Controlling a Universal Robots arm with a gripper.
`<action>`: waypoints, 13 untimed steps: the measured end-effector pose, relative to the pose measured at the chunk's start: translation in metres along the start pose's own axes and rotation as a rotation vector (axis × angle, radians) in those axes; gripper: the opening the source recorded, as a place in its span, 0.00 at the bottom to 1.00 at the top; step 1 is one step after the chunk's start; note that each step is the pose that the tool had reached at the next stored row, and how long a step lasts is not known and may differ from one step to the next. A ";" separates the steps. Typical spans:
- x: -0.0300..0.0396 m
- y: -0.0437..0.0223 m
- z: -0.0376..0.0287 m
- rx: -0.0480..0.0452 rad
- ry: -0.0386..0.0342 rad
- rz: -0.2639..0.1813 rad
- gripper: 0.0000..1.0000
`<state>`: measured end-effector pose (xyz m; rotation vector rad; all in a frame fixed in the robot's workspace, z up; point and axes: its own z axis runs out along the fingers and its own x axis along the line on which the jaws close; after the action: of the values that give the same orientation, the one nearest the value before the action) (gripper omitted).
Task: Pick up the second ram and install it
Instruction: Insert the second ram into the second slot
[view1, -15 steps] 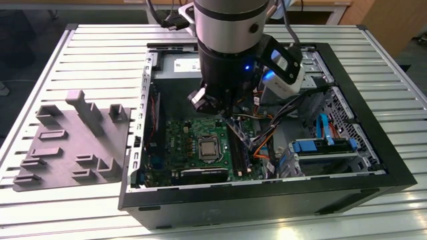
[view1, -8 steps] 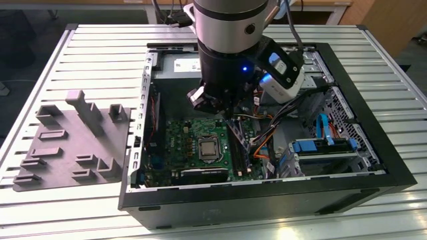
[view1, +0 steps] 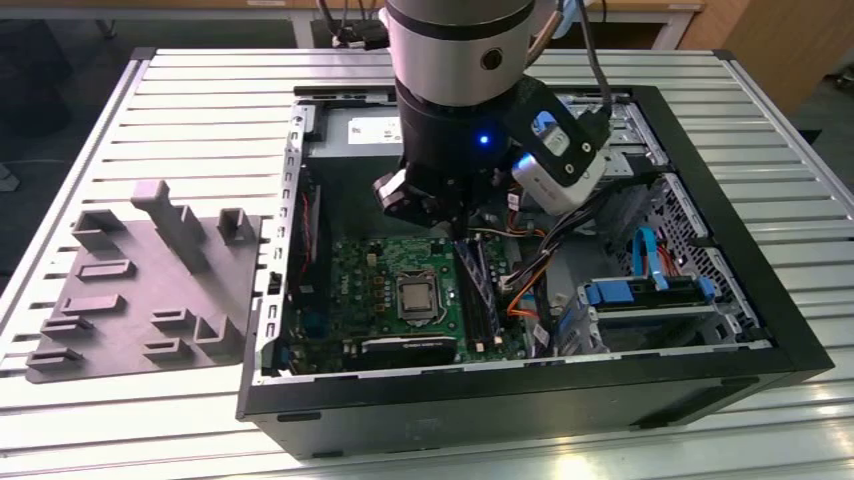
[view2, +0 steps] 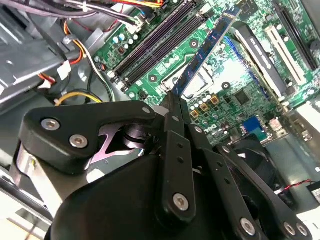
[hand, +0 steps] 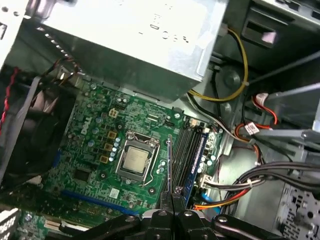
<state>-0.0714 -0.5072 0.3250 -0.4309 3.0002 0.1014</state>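
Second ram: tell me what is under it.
Held in the claw, the second ram is over green motherboard, between processor socket and black memory slots. The strip right beneath it is covered.

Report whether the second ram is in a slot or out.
Out: the gripper is shut on the second ram, held edge-on above the motherboard, clear of the slots.
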 end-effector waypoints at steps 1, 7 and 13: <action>0.0000 0.0000 0.0000 0.0014 -0.0006 0.012 0.12; 0.0000 0.0000 0.0001 0.0103 -0.0045 0.087 0.12; 0.0000 0.0000 0.0005 0.0201 -0.0087 0.170 0.12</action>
<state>-0.0714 -0.5072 0.3245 -0.1721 3.0211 0.0868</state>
